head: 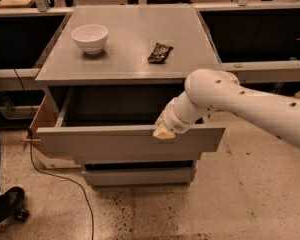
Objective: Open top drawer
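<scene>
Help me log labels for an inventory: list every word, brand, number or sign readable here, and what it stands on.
None can be read.
Dark packet on the cabinet top: any print too blurred to read.
White bowl, top drawer: no markings seen.
Pincer at the drawer's upper front edge: no label seen.

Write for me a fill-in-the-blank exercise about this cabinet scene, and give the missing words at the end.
1. The top drawer is ____, not shut.
2. The gripper sits at the upper edge of the drawer's ____ panel.
3. The bowl on the cabinet top is ____ in colour.

Missing words: open; front; white.
</scene>
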Available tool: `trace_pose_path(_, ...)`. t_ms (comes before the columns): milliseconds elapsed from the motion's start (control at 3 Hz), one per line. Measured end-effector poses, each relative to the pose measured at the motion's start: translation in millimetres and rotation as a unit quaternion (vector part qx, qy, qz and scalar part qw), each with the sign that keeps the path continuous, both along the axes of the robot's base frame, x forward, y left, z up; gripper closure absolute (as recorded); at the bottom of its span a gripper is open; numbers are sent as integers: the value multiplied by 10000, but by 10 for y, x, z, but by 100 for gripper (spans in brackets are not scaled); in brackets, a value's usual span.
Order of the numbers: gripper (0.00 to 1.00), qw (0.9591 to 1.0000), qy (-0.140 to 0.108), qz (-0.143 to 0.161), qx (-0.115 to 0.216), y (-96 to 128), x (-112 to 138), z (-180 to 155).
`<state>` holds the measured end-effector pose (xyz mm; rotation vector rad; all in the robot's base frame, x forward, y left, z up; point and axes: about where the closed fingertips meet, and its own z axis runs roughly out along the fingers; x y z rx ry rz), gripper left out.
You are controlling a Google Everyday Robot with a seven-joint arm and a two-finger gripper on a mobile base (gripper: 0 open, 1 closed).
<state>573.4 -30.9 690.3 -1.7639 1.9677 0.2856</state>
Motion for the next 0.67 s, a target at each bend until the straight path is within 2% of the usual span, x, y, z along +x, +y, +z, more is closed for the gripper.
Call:
trace_pose_path(333,35,10000,0,0,0,0,5,-13)
trace_pose_path(667,12,9992,357,171,34,22,-274,17)
